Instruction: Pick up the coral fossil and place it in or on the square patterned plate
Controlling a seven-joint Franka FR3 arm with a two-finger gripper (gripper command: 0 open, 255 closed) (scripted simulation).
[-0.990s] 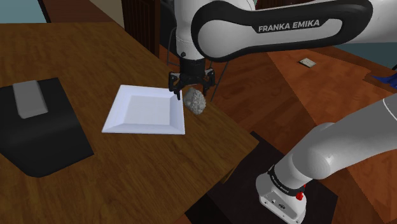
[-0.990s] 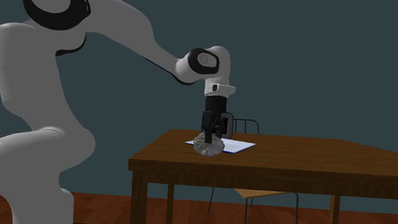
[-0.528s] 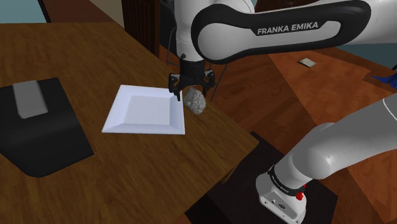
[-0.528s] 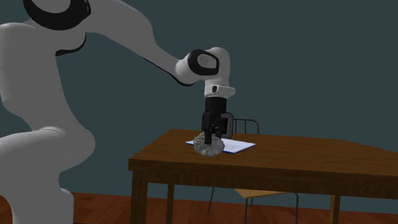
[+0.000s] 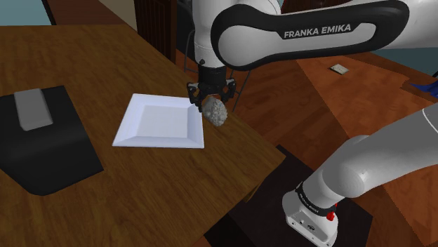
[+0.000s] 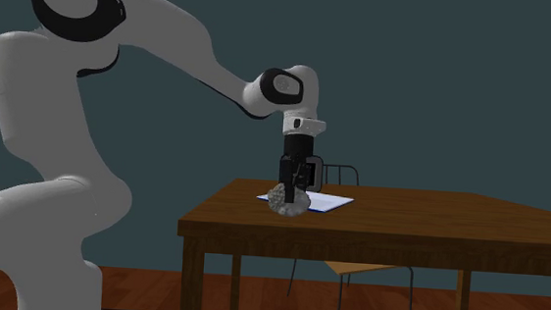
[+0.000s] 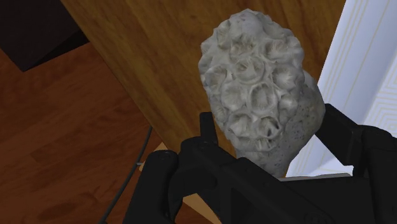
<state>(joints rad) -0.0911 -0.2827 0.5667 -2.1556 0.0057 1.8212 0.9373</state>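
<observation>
Jaws: still closing on the coral fossil (image 7: 261, 95), and the wrist view has a gap between it and the left finger (image 7: 205, 147).
Gripper: the gripper (image 5: 213, 100) points straight down from the white arm, near the table's edge.
Coral fossil: pale grey and knobbly, covered in little cups. It sits just beside the plate's corner on the shoulder view's right.
Plate: the square plate (image 5: 158, 142) reads plain white from the shoulder. The wrist view picks up faint pale lines along its rim (image 7: 375, 76).
Side-on: the second exterior view puts the fossil's (image 6: 287, 203) underside level with the wooden table (image 6: 406, 231), with the gripper (image 6: 294, 185) upright over it and the plate (image 6: 331, 203) lying thin behind.
Shoulder extras: a bulky black object with a grey panel on it, on the shoulder view's left of the plate.
</observation>
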